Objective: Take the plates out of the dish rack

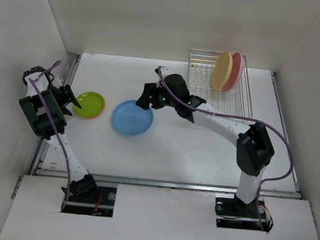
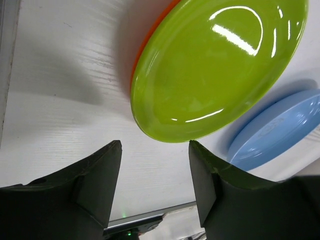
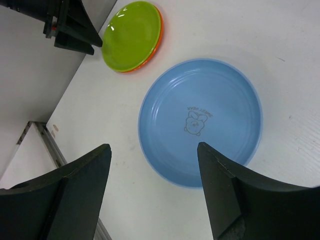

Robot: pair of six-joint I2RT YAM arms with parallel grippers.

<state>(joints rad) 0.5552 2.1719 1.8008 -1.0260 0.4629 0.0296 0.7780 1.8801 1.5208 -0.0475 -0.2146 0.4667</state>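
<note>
The left gripper [image 2: 155, 150] gapes empty beside the green plate [image 1: 89, 103] on the orange plate [image 2: 145, 40]. The right gripper [image 3: 155, 150], wide and empty, hovers over the blue plate [image 1: 132, 117]. Farther back to its right, nearer that arm, the yellow plate [image 1: 222, 70] and pink plate [image 1: 236, 70] stand edgewise in the rack [image 1: 230, 101].

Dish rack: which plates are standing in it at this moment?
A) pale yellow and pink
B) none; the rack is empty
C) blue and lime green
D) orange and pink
A: the pale yellow plate and the pink plate stand on edge side by side in the dish rack, while the blue plate and the lime green plate lie out on the table.
</note>
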